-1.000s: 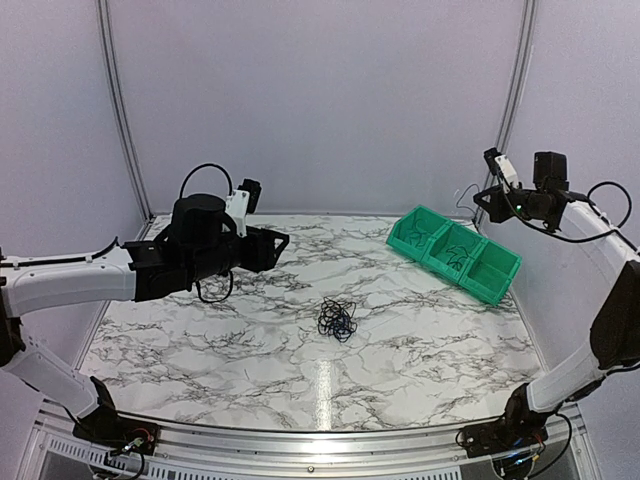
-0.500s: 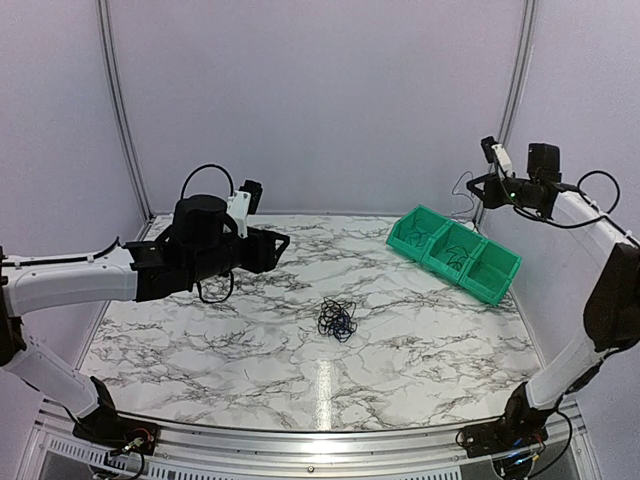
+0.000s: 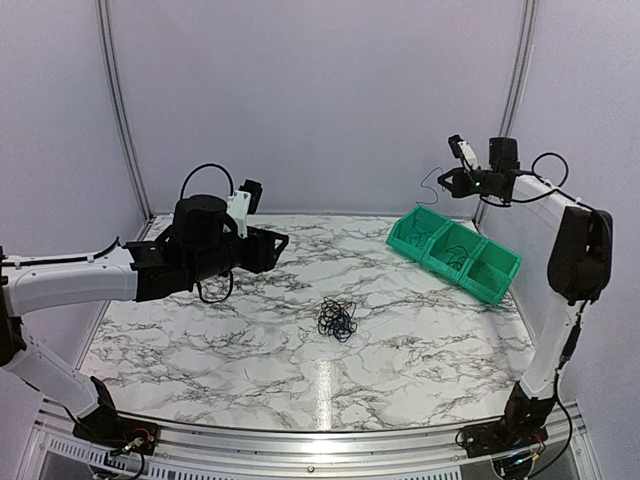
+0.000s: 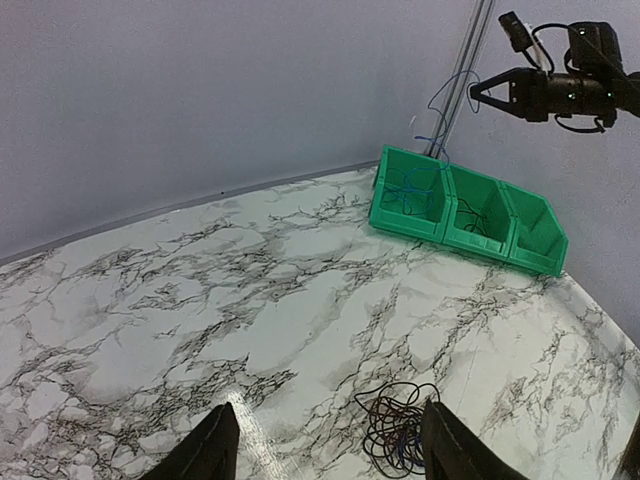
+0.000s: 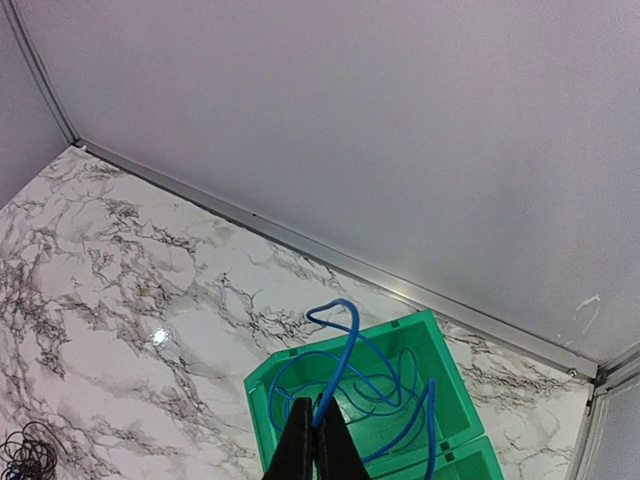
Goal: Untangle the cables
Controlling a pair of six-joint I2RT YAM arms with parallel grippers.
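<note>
one blue cable [image 5: 341,358], right claw [image 5: 313,405] clamped

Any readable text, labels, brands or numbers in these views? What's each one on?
None. No readable word, label, brand or number shows on the green bins, the marble table, the left arm or the right arm.

Cable wad [image 3: 337,318] lies mid-table [image 3: 200,320] — L gripper [image 3: 283,240] hangs to its left & further back. Bin row [image 3: 455,252] sits back right; R gripper [image 3: 444,180] is over its leftmost compartment, single cable [image 5: 345,345] hanging in the air above it.
</note>
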